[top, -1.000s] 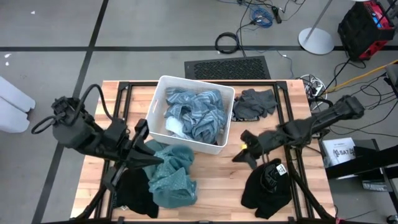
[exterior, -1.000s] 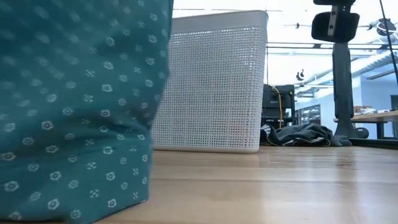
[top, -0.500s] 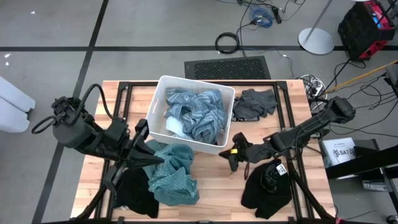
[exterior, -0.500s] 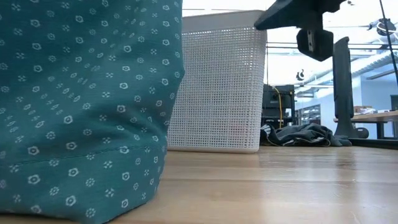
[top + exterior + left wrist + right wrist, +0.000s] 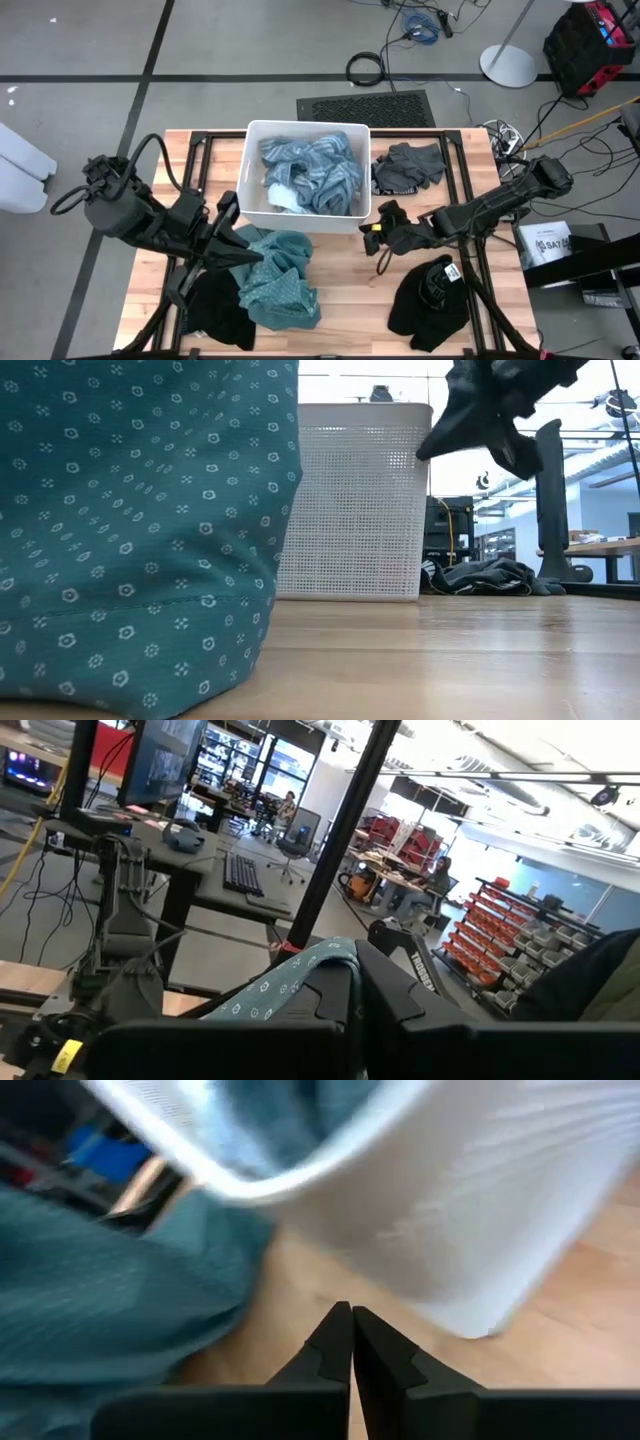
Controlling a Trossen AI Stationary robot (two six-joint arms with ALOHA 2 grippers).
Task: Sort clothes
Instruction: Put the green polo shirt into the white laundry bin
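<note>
My left gripper [image 5: 238,246] is raised over the table's near left part and shut on a teal patterned garment [image 5: 278,285], which fills the left of the low view [image 5: 130,530]. My right gripper [image 5: 370,229] is shut at the near right corner of the white bin [image 5: 252,200]. The bin holds blue and striped clothes [image 5: 310,172]. A dark grey garment [image 5: 410,165] lies to the right of the bin. One black garment [image 5: 215,310] lies at the near left and another [image 5: 428,295] at the near right. My left gripper pinches a bunched part of the teal garment [image 5: 292,982] between its two fingers, which lie nearly level and point toward the table's right. The cloth hangs below them, and its lower part hangs loose. My right gripper's shut fingertips [image 5: 422,454] meet the bin's right wall [image 5: 426,480] near its top rim, at the near right corner. They come slanting down from the table's right side. The bin stands upright on the table.
Bare wood [image 5: 345,290] lies between the teal cloth and the near-right black garment. The table's black frame rails [image 5: 455,180] run along its sides. Beyond the table, cables and a floor grate [image 5: 365,108] lie on the floor.
My right gripper has gone down and toward the table's left, tipping downward and rolling, up to the bin's near right corner. The bin has turned about from askew to square with the table's edges. The teal cloth has swung slightly toward the right.
</note>
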